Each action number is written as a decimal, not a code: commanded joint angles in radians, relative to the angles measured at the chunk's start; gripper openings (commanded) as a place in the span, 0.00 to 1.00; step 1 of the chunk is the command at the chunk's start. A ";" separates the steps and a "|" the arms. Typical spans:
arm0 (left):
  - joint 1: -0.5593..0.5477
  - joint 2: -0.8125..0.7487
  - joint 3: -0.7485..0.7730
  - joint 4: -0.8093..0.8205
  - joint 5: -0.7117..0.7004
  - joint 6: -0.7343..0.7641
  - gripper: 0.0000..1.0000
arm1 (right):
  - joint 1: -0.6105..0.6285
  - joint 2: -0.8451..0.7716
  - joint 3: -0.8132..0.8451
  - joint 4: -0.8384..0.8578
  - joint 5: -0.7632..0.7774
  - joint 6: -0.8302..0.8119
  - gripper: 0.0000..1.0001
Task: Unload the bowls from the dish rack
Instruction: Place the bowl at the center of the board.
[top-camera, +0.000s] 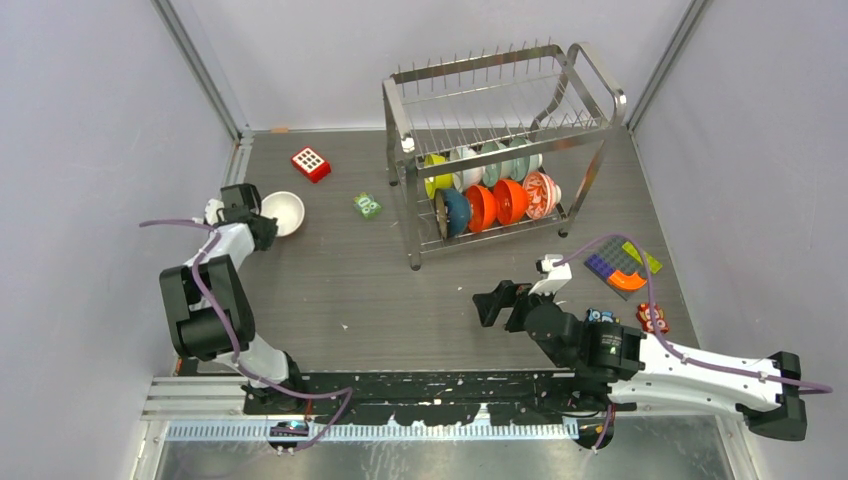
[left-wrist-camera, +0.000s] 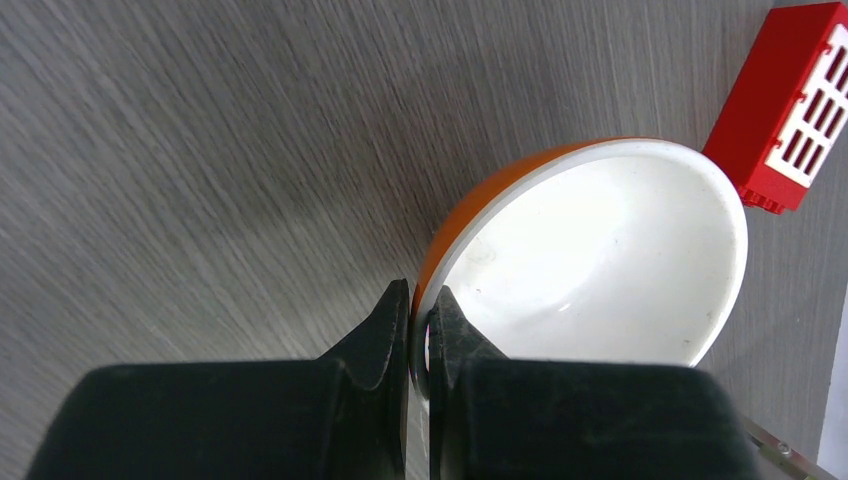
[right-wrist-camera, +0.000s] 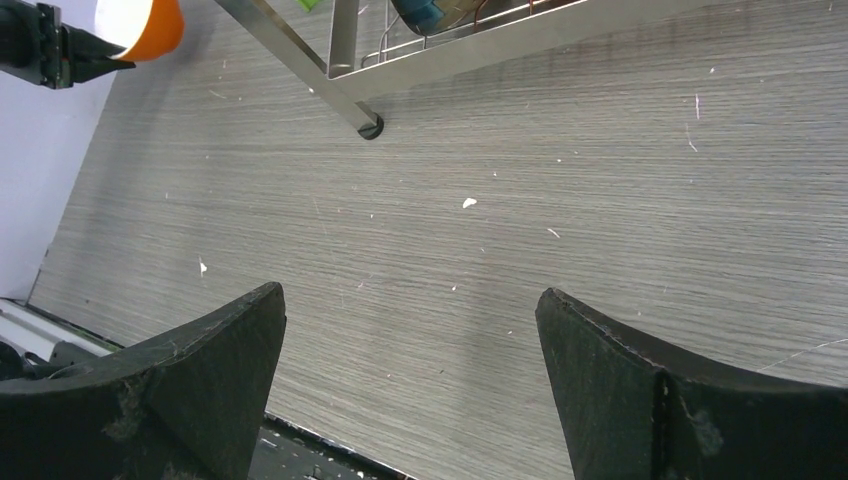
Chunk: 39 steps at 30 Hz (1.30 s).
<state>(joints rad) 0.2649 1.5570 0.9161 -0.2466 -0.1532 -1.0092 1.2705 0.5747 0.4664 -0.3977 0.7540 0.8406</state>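
My left gripper (top-camera: 262, 216) (left-wrist-camera: 420, 300) is shut on the rim of an orange bowl with a white inside (top-camera: 283, 212) (left-wrist-camera: 600, 260), low over the table at the far left. The right wrist view shows the same bowl (right-wrist-camera: 150, 25) at its top left. The dish rack (top-camera: 408, 215) (right-wrist-camera: 345, 75) stands at the back right. Its lower tier holds several bowls on edge: lime-yellow (top-camera: 436, 175), white (top-camera: 465, 170), teal (top-camera: 497, 165), dark blue (top-camera: 452, 212), orange (top-camera: 482, 207) and a red-and-white patterned one (top-camera: 541, 194). My right gripper (top-camera: 492, 300) (right-wrist-camera: 408, 295) hangs open over bare table in front of the rack.
A red block with a white grid panel lies just behind the held bowl. A small green toy (top-camera: 367, 206) sits left of the rack. Flat coloured bricks (top-camera: 620, 265) and small toys (top-camera: 652, 318) lie at the right, beside my right arm. Walls close in both sides.
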 joint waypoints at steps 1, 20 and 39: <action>0.007 0.043 0.070 0.055 0.029 -0.050 0.00 | 0.001 -0.001 0.026 0.053 0.039 -0.008 0.99; 0.008 0.124 0.199 -0.121 -0.031 -0.031 0.00 | 0.001 0.003 -0.004 0.136 0.041 -0.026 0.99; 0.007 0.167 0.215 -0.159 -0.002 0.002 0.12 | 0.001 0.017 0.002 0.116 0.055 -0.011 0.99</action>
<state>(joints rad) 0.2649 1.7271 1.1000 -0.4313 -0.1627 -1.0290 1.2705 0.6083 0.4545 -0.3027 0.7616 0.8150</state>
